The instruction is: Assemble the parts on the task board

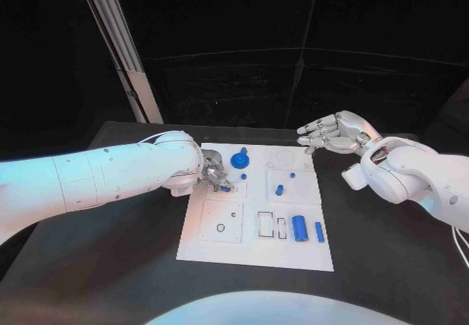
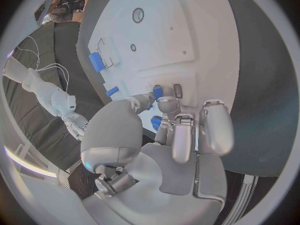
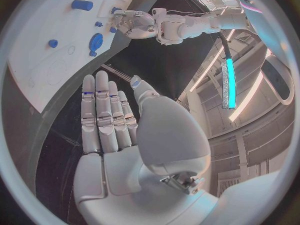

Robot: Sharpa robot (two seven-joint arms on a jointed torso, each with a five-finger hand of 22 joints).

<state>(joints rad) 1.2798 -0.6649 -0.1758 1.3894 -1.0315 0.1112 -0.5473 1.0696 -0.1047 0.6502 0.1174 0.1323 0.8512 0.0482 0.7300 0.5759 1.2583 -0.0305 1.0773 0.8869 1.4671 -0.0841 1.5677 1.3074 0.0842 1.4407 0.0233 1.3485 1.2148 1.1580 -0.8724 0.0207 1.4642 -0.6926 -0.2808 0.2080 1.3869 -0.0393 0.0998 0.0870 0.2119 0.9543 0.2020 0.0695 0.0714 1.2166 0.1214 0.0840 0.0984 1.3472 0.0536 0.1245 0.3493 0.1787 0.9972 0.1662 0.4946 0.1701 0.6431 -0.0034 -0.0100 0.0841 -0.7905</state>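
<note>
- The left hand (image 1: 210, 176) is down on the flat white rectangular task board (image 1: 256, 254), near its upper left part, fingers bunched over the surface.
- From the left wrist view, its fingertips (image 2: 164, 105) close round a small blue part (image 2: 157, 91), pressed against the board (image 2: 187, 30); a small dark slot sits just beside that part.
- In the head view a sliver of the same blue piece (image 1: 225, 189) peeks out just under the fingers.
- Just beyond the left hand stands a round blue disc-shaped part with a knob (image 1: 239, 160), close to the fingers but not touching.
- A short blue peg (image 1: 278, 189) stands in a square panel a little further toward the right hand's side.
- Nearer the robot than the left hand, a fat blue cylinder (image 1: 300, 228) lies on the board, with a thin blue bar (image 1: 318, 231) just beside it.
- The right hand (image 1: 335, 133) hovers off the board's far corner above the black worktop (image 1: 97, 271), well apart from every part.
- The right wrist view shows that hand (image 3: 109, 120) with fingers straight, side by side, thumb out, holding nothing.
- From there, the blue disc (image 3: 95, 41) and blue cylinder (image 3: 82, 5) lie ahead of its fingertips, the left hand (image 3: 134, 24) working beyond.
</note>
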